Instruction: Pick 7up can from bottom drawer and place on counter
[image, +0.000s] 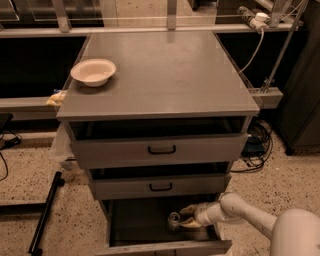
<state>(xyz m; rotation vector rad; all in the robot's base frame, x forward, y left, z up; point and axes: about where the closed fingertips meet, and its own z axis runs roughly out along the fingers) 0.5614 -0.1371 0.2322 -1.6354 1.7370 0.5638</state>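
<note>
Speckled flooring surrounds a grey cabinet topped by a flat bench. Two upper drawers with black handles sit slightly pulled out. Below them, the bottom drawer is drawn well out. A white arm reaches into it from the right. A pale bowl rests near the middle of the bench's left edge. The pincer is spread, its tips just beside the 7up can, which stands upright on the drawer's dark floor.
</note>
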